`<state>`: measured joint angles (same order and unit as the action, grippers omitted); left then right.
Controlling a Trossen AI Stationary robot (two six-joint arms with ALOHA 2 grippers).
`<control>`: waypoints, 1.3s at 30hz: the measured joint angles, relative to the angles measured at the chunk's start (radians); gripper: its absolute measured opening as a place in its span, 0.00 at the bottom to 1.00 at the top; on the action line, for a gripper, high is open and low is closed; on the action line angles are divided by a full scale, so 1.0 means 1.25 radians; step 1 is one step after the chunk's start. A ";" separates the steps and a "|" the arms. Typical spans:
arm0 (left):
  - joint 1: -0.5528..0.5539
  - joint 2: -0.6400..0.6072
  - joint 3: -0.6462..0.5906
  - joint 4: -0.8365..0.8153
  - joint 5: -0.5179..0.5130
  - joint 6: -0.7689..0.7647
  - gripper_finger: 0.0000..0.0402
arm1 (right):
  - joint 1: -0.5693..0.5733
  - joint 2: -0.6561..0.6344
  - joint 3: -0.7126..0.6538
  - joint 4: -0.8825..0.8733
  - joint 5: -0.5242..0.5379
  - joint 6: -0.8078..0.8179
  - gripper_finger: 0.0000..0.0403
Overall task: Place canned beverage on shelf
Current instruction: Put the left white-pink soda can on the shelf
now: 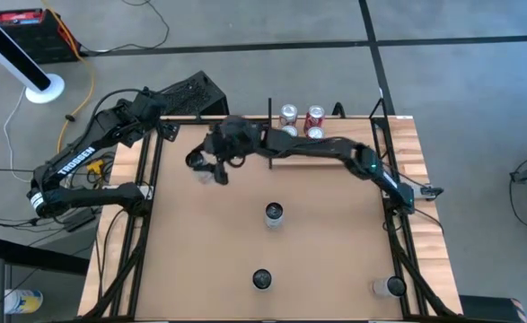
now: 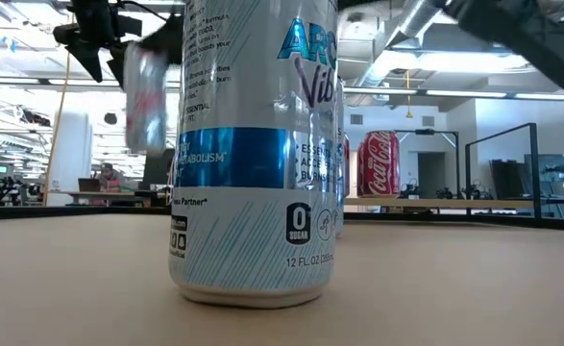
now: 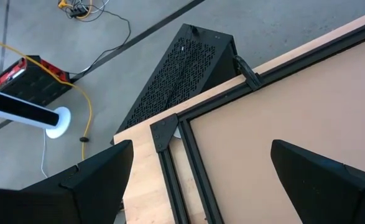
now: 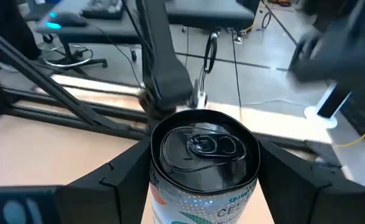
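Right wrist view showed the right gripper (image 4: 204,165) clamped on a silver beverage can (image 4: 204,155), lifted above the table left of the shelf (image 1: 335,148). The left gripper (image 3: 201,180) waited with fingers spread at the table's far-left corner.

The worktop (image 1: 245,251) is smooth tan, edged with black rails and paler striped wood along its sides. Both arms are black; the left one carries white lettering. The right claw (image 4: 201,155) has black fingers around a silver can (image 4: 202,163) whose side shows a little red and green print. The shelf (image 1: 330,142) is light wood with black rods. On it stand a silver-topped can (image 1: 287,115) and a red can (image 2: 379,165) with white script. In the low view, the nearest can (image 2: 253,144) is white with fine pale-blue diagonal streaks, a bright blue band and dark lettering. The floor (image 1: 461,81) is grey, crossed by a yellow cable (image 1: 91,67).
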<state>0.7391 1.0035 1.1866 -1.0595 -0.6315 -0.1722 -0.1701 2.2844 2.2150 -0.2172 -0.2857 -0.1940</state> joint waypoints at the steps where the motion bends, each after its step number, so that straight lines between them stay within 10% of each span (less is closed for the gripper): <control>1: 0.000 0.000 0.000 0.000 0.000 0.000 0.91 | -0.004 -0.022 0.001 -0.026 -0.001 -0.005 0.68; 28: 0.000 0.000 0.000 0.000 0.001 0.000 0.91 | -0.350 -0.660 -0.016 -0.726 0.000 -0.089 0.68; 39: 0.000 0.000 0.000 0.000 0.001 0.000 0.91 | -0.607 -0.918 -0.549 -0.537 -0.106 -0.134 0.68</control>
<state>0.7391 1.0035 1.1862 -1.0595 -0.6309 -0.1719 -0.9294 1.1371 1.5285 -0.8884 -0.4188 -0.3615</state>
